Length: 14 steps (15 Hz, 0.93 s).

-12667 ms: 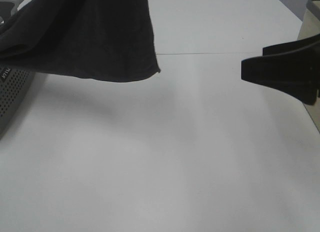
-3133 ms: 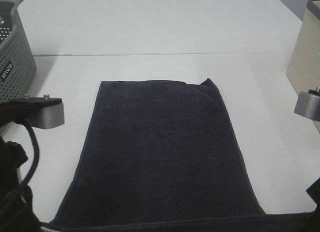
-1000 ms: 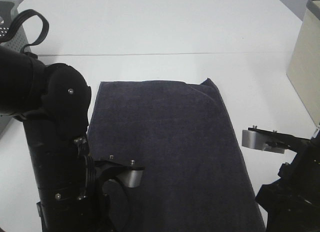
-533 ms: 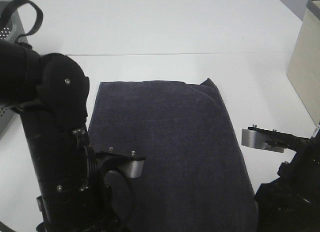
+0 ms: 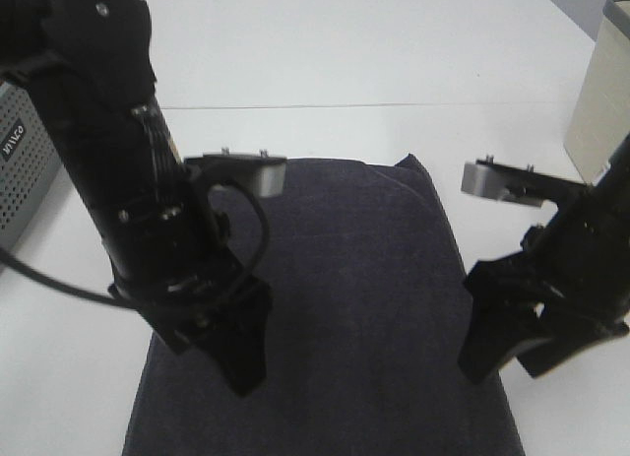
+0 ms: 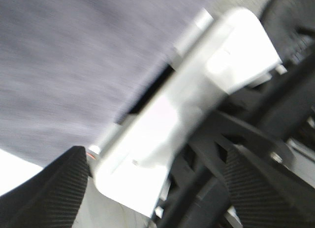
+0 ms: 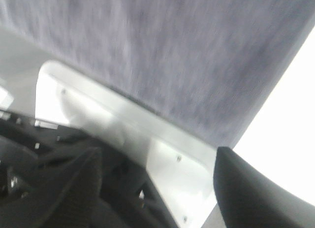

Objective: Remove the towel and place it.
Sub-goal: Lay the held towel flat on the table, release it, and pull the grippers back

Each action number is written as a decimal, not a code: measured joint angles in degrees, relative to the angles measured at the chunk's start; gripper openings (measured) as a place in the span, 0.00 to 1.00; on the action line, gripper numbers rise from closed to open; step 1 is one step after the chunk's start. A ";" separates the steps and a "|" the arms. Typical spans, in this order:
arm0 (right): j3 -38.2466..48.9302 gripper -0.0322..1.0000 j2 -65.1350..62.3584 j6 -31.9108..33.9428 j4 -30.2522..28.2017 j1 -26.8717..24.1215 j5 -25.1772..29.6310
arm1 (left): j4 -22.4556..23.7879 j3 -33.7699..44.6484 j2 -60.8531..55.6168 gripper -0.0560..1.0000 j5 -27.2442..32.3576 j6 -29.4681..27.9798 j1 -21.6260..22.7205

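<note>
We see a white table (image 5: 394,52) with a thin seam (image 5: 413,105) crossing it toward twelve o'clock. The dark towel (image 5: 364,279) lies flat at the centre and reaches to six o'clock, with its one o'clock corner turned over. A grey perforated basket (image 5: 20,170) stands at nine o'clock and a beige bin (image 5: 600,111) at three.

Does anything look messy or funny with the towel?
Mostly no: the towel lies flat on the table. Only its far right corner is folded over, making a small crease.
</note>
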 joint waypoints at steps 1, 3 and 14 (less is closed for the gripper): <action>-3.32 0.65 0.00 1.78 -1.83 0.00 -0.11 | 1.43 -2.18 0.00 0.75 0.00 0.00 3.04; -9.80 0.65 0.00 5.16 -5.90 0.00 -0.34 | 2.86 -6.25 0.00 0.75 0.00 0.06 8.37; -45.21 0.68 18.91 4.70 -5.10 -14.04 9.57 | 3.15 -18.68 3.61 0.75 -6.59 4.76 26.24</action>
